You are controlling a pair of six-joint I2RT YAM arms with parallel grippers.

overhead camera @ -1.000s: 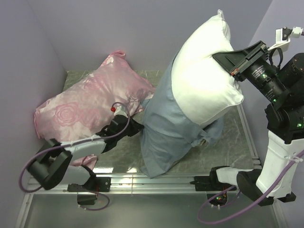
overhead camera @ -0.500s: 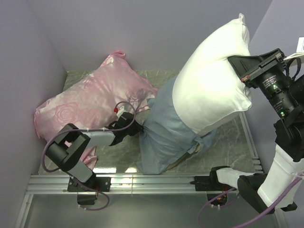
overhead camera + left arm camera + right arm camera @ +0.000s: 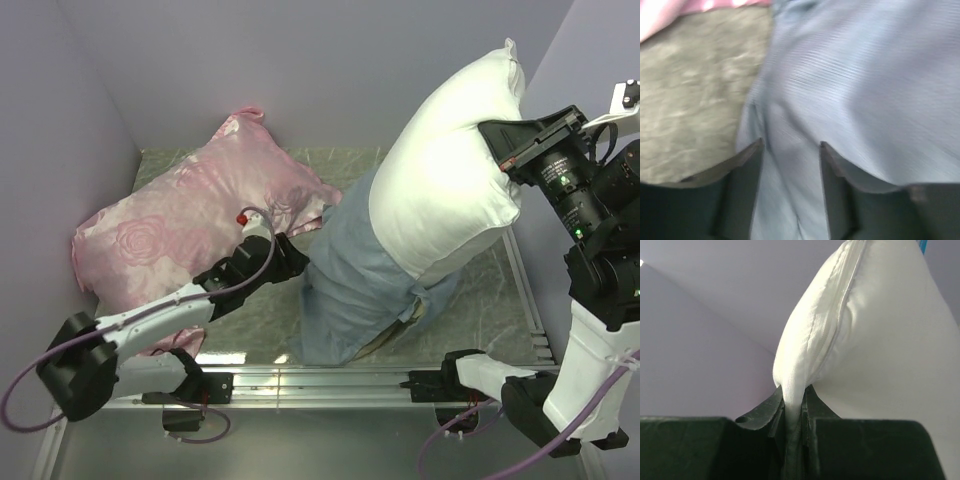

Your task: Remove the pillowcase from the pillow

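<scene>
Purple walls [image 3: 300,60] back the pillowcase [image 3: 350,285] hiding half the pillow [image 3: 445,180].

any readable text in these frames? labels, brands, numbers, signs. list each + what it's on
None can be read in any view.
The pillowcase and the pillow are plain fabric with no print or tag showing.
The pink pillow carries only a rose pattern, no lettering.
The right arm shows small green lights but no legible marking.
The left wrist view is blurred; no lettering shows there.
</scene>
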